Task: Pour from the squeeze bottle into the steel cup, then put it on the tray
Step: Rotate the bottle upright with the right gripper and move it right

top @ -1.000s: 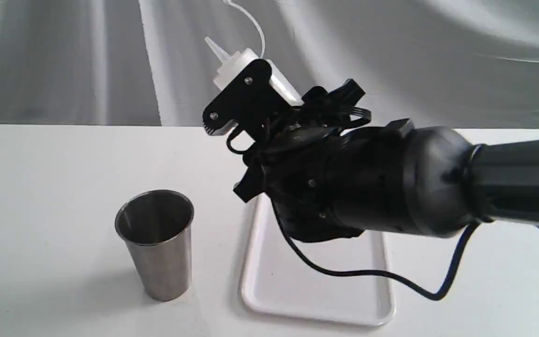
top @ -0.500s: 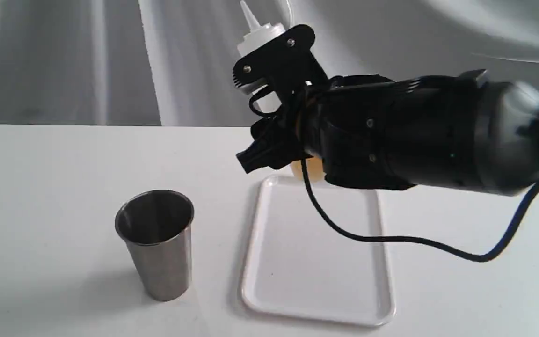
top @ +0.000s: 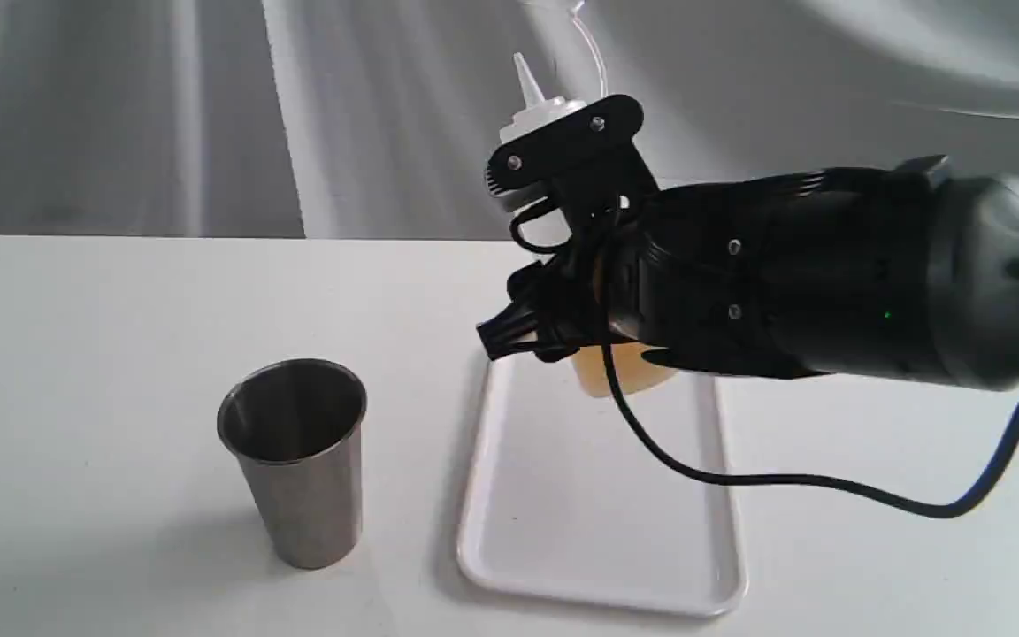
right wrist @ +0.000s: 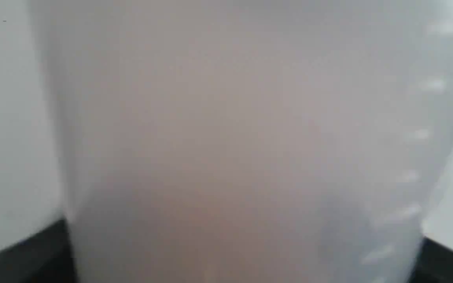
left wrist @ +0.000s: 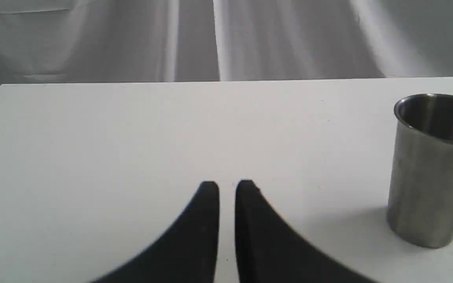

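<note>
Nearest the camera in the exterior view, a tapered shiny stainless steel cup (top: 297,460) is standing upright on the white desk (top: 76,354), its wide rim up and its dark inside showing nothing that can be made out. Just beside it, on the right, a flat white rectangular plastic tray (top: 563,548) with rounded corners is lying with its long side running away from the camera, and its near half is carrying nothing. The left wrist view is showing the left gripper (left wrist: 227,188) low over bare desk, its two black fingers drawn almost together with only a thin slit between them and nothing held, while the steel cup (left wrist: 431,173) is standing apart to one side. Farther back, a black cable (top: 784,480) is hanging in a loop from the right arm, across the tray's right rim. Over the far end of the tray, the right gripper (top: 532,164) is clamping a translucent white plastic squeeze bottle (top: 624,372) around its middle, with the pointed nozzle up and leaning slightly toward the cup's side, and amber liquid is sitting in the bottle's base. Whether that base is touching the tray cannot be told. A thin cap strap is arching up from the bottle's top. In the right wrist view the blurred squeeze bottle (right wrist: 230,137) wall is filling nearly everything. Behind the desk, a grey draped cloth (top: 209,106) is hanging.
</note>
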`<state>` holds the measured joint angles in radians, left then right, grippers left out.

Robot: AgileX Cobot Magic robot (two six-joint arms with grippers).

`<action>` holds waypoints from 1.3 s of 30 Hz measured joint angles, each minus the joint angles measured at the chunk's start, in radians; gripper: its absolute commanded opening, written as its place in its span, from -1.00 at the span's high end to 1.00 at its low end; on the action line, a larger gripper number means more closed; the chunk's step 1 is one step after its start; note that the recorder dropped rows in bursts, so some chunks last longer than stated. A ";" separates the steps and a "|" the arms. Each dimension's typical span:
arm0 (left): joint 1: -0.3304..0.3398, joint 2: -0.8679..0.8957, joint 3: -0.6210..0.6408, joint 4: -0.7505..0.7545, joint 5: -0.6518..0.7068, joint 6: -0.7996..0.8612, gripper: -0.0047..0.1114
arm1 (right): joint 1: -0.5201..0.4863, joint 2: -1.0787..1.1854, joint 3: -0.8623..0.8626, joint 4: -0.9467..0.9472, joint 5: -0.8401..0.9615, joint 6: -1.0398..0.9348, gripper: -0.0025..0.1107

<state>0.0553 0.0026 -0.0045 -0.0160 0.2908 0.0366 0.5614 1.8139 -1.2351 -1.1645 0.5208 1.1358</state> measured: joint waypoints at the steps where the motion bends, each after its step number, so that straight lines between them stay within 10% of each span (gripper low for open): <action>1: 0.000 0.000 0.000 0.000 0.000 0.000 0.78 | -0.003 -0.003 0.002 0.002 -0.013 0.000 0.75; 18: 0.000 0.000 0.000 0.000 0.000 0.000 0.78 | -0.102 -0.005 0.007 0.118 -0.475 -0.030 0.75; 39: 0.000 0.000 0.000 0.000 0.000 0.000 0.78 | -0.190 -0.005 0.183 0.723 -1.063 -0.797 0.75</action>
<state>0.0553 0.0026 -0.0045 -0.0160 0.2908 0.0366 0.3716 1.8093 -1.0517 -0.4415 -0.5425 0.3391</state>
